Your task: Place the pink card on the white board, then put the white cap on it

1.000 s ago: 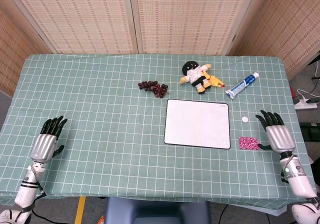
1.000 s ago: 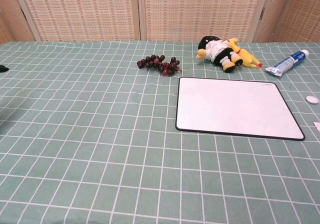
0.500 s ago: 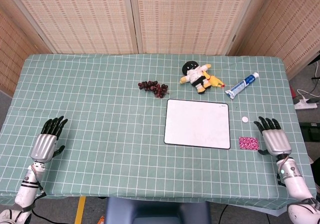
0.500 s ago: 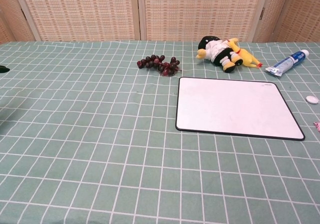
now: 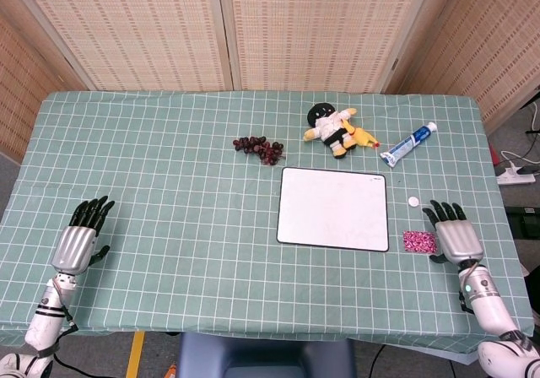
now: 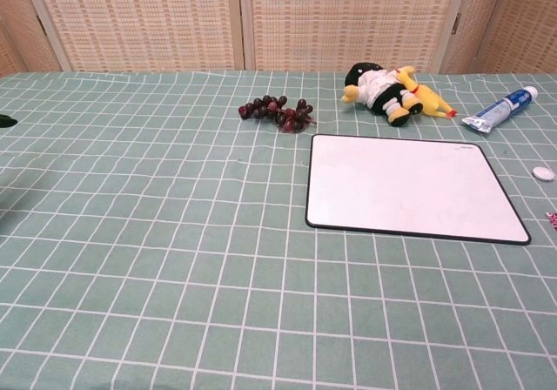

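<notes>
The right hand (image 5: 450,238) slides in beside the pink card (image 5: 418,241) near the surface's right edge, fingers (image 5: 439,213) spread and empty, poised for pickup.

A white board (image 6: 409,187) with a dark rim is lying flat on the green checked tabletop (image 6: 157,259). A white cap (image 6: 543,173) is sitting just off its right side, apart from it. A bunch of dark grapes (image 6: 278,112) is lying beyond the board's left corner. A plush doll (image 6: 387,90) is lying beyond its far edge, and a toothpaste tube (image 6: 499,110) is resting further right.
</notes>
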{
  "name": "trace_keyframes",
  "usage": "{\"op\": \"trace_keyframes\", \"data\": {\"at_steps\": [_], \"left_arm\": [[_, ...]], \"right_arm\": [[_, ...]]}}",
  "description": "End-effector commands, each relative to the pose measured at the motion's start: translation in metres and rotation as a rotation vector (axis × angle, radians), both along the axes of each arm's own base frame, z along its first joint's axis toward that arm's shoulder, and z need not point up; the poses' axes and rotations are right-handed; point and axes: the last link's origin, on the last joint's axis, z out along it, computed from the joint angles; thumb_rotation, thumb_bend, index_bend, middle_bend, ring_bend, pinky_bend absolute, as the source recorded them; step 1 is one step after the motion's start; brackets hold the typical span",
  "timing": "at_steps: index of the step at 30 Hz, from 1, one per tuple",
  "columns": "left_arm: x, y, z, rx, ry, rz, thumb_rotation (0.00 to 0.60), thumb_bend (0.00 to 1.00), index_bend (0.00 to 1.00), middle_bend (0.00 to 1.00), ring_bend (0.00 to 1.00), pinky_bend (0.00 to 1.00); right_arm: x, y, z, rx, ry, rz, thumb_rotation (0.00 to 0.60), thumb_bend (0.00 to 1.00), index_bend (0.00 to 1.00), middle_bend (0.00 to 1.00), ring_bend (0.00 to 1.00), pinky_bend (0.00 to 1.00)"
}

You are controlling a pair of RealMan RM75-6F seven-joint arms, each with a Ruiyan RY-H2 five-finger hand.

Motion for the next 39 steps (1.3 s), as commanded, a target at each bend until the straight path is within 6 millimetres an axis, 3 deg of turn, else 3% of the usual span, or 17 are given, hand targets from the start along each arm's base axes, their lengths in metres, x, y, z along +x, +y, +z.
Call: {"op": "trace_keyframes", "data": {"at_steps": [1, 28, 39], "left_arm": [[0.0, 0.0, 0.0, 0.0, 0.0, 0.0, 0.6, 0.19, 0.0, 0.0, 0.0, 0.0], [0.0, 0.001, -0.001, -0.006, -0.003, 0.002, 0.6, 0.19, 0.0, 0.0, 0.0, 0.0], [0.0, 0.001, -0.001, -0.01, -0.005, 0.003, 0.6, 0.19, 0.0, 0.0, 0.0, 0.0]], "right_arm": [[0.0, -0.001, -0.001, 0.002, 0.001, -0.003, 0.6, 0.0, 0.14, 0.0, 0.0, 0.0], [0.002, -0.011, -0.001, 0.01, -0.05, -0.033, 0.6, 0.0, 0.36, 0.0, 0.0, 0.0], [0.004, -0.014, -0.003, 0.037, -0.061, -0.055, 0.6, 0.0, 0.39, 0.0, 0.0, 0.0]]}}
